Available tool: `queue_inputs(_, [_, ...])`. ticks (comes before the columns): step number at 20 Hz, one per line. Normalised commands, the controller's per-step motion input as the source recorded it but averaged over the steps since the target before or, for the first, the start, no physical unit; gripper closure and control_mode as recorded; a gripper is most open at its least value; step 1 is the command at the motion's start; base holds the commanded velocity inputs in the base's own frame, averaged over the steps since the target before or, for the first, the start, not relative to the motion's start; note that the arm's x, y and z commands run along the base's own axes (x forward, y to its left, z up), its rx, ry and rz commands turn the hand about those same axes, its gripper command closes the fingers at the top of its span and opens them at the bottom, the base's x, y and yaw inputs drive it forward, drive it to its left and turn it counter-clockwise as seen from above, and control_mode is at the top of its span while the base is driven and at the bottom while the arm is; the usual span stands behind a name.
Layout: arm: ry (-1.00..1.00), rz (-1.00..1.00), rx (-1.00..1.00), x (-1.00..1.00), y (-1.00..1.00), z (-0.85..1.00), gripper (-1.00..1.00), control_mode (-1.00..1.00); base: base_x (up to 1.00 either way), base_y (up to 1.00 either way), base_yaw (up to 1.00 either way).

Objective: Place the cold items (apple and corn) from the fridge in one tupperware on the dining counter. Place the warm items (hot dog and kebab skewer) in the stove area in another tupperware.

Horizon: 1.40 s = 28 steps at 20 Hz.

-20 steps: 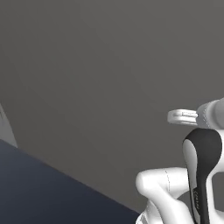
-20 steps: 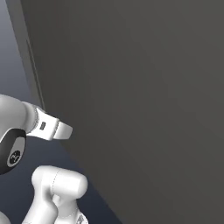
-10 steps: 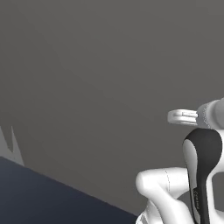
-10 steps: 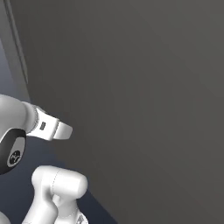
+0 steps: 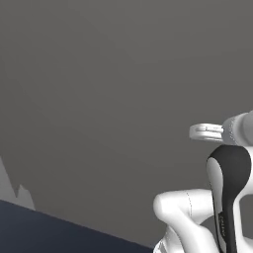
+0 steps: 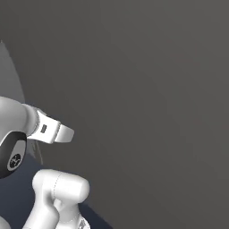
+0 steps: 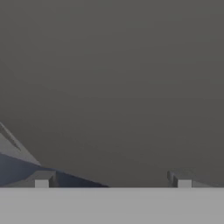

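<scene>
PINCER: pincer fingers apart, nothing between them | AHEAD: flat grey panel close in front, possibly a fridge door, poorly resolved | LOWER LEFT: dark floor strip | TASK ITEMS: apple, corn, hot dog, kebab skewer, tupperware: location and bearing from pincer cannot be determined.

Dark grey panel runs off top, left and right edges in both base views; its full extent and identity can't be told. Dark blue floor strip cut by bottom edge. Pale jagged shape at left edge too partial to identify. Gripper: just the 2 fingertips rise at hand view's bottom, set wide apart, lower parts cut off.
</scene>
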Motion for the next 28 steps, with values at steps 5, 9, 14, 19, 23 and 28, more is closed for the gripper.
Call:
queue_inputs(5, [0.0, 0.0, 0.0, 0.0, 0.0, 0.0, -1.0, 1.0, 1.0, 0.87, -0.24])
queue_inputs(9, [0.0, 0.0, 0.0, 0.0, 0.0, 0.0, -1.0, 1.0, 1.0, 0.63, -0.24])
queue_inputs(14, [0.0, 0.0, 0.0, 0.0, 0.0, 0.0, -1.0, 1.0, 1.0, 0.35, -0.24])
queue_inputs(19, [0.0, 0.0, 0.0, 0.0, 0.0, 0.0, -1.0, 1.0, 1.0, 0.02, -0.21])
queue_inputs(23, [0.0, 0.0, 0.0, 0.0, 0.0, 0.0, -1.0, 1.0, 1.0, 0.0, -0.17])
queue_inputs(28, [0.0, 0.0, 0.0, 0.0, 0.0, 0.0, -1.0, 1.0, 1.0, 0.0, -0.12])
